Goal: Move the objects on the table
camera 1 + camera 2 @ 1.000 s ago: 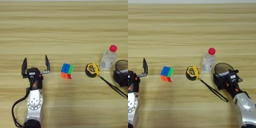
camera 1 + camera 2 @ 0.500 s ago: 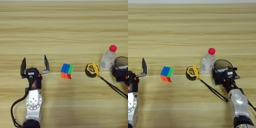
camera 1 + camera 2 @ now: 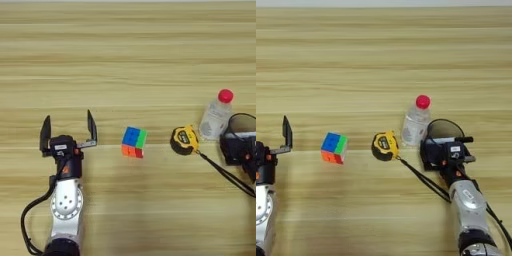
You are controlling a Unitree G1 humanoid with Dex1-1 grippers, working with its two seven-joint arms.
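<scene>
Nearest the camera, both arms rise from the bottom edge of the light wooden table (image 3: pixel 125 60). The left gripper (image 3: pixel 68 131) stands over bare wood at the left, its two black fingers upright and spread wide with nothing between them. The right gripper (image 3: pixel 443 147) sits at the black round cup (image 3: pixel 442 130) on the right, covering the cup's near side; its fingers are spread apart, not shut together, but whether they are closed on the rim cannot be told – the wrist body hides their tips.

A little farther out, the objects lie in a rough row. The puzzle cube (image 3: pixel 134 142) rests near the middle, apart from the left fingers. To its right is the yellow-black tape measure (image 3: pixel 184 140), a black strap trailing from it toward the near right. Just beyond it – and just beside the cup – stands the clear red-capped bottle (image 3: pixel 416 121), upright
</scene>
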